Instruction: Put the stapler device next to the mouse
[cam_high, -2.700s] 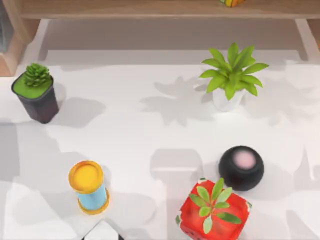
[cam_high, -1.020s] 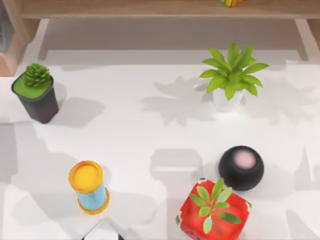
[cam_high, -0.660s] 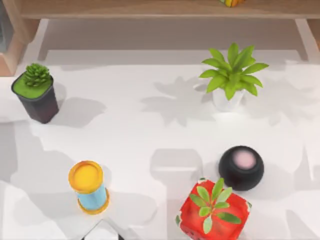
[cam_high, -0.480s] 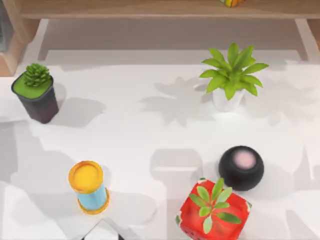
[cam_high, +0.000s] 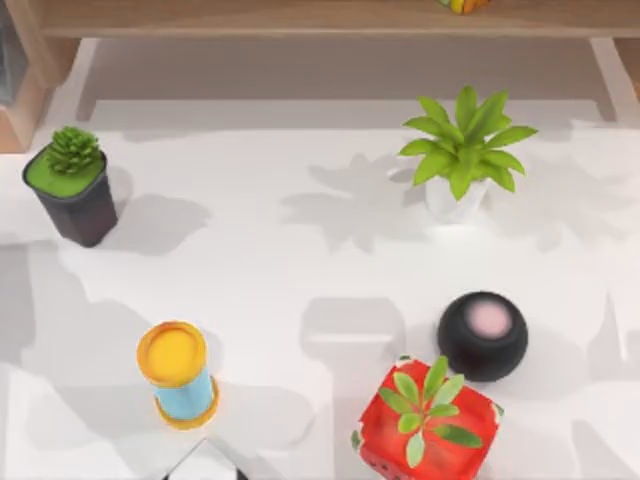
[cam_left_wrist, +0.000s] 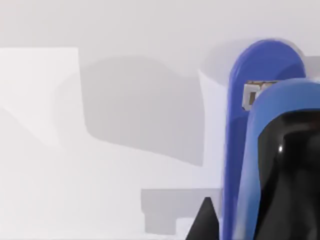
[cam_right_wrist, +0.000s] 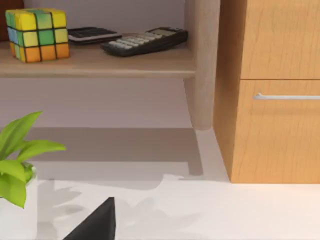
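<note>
Left wrist view: a blue stapler (cam_left_wrist: 260, 125) stands close against the camera, with a black gripper part in front of it; whether the left gripper's jaws are clamped on it cannot be told. White table (cam_left_wrist: 100, 200) lies beneath.

Right wrist view: one dark fingertip (cam_right_wrist: 97, 222) of the right gripper shows over the table; jaw state cannot be told. Beyond stand a wooden shelf (cam_right_wrist: 100, 62) carrying a colour cube (cam_right_wrist: 37, 35) and two calculators (cam_right_wrist: 145, 40), and a drawer cabinet (cam_right_wrist: 277, 90).

Top view: black round speaker (cam_high: 482, 335), red potted plant (cam_high: 427, 420), white-potted plant (cam_high: 462, 155), dark-potted succulent (cam_high: 72, 185), yellow-and-blue cylinder (cam_high: 178, 375).
</note>
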